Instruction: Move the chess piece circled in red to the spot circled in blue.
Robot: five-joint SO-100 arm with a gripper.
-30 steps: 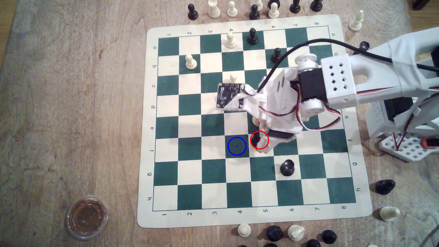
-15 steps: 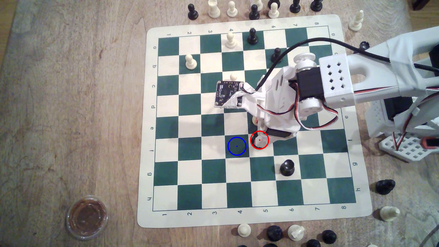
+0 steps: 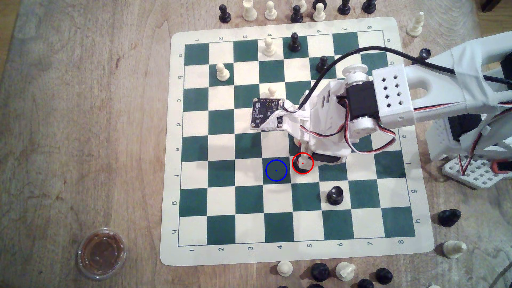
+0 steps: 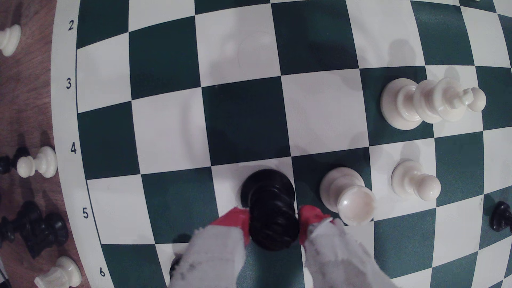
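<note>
Centre-right of the exterior view: the chess piece (image 3: pixel 298 165) stands on the cream square inside the red ring, mostly hidden under the gripper (image 3: pixel 302 164). Wrist view shows the gripper (image 4: pixel 274 224) with its red-tipped fingers (image 4: pixel 235 221) pinching the upper body of the chess piece (image 4: pixel 270 205), one each side; base looks seated on the board (image 3: pixel 304 254).

Handling, my read: glossy hard plastic, light, rigid, slippery on smooth pads. Broad base, narrower waist, so a grip just under the knob is right; a tilt would let it swing.

The spot (image 3: pixel 276 170) is the green square with the blue ring, next square toward the exterior view's left, bare, path short.

Obstacles: a white pawn (image 4: pixel 347 196) stands just beside one finger, to the right in the wrist view, with a second white pawn (image 4: pixel 415 182) further out. Black piece (image 3: pixel 334 195) sits lower right, well apart. Nothing between piece and target.
</note>
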